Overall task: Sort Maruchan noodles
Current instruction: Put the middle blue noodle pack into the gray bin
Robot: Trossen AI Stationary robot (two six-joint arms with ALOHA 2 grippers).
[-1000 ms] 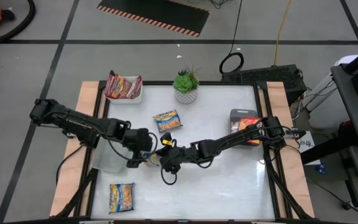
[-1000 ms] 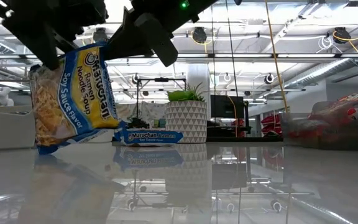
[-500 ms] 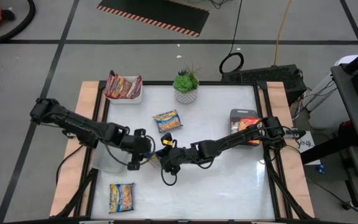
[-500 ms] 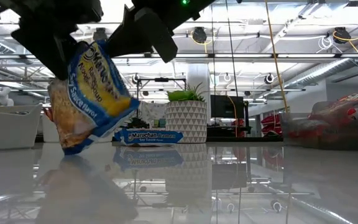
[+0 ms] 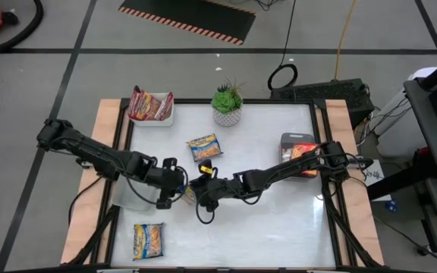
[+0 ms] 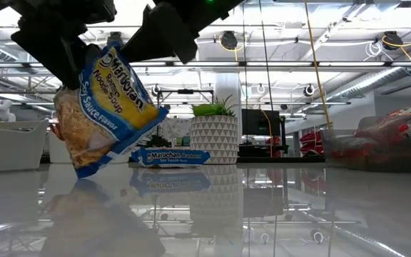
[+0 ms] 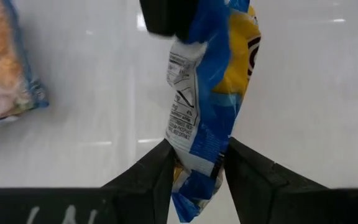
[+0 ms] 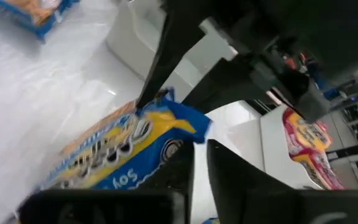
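The blue-and-yellow crinkly plastic noodle packet [image 6: 102,107] hangs above the table's middle, pinched at its edge by the left gripper [image 7: 196,163]. The right gripper [image 8: 199,163] also touches it; whether it grasps, I cannot tell. It seems light, soft and slippery, so the sealed edge is the best hold.

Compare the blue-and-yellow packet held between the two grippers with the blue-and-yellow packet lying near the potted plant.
The held packet hangs tilted above the table; the packet near the plant lies flat on it. The held packet is pinched by the left gripper, with the right gripper at its other end; the packet near the plant is touched by neither. Both are blue-and-yellow Maruchan ramen packets.
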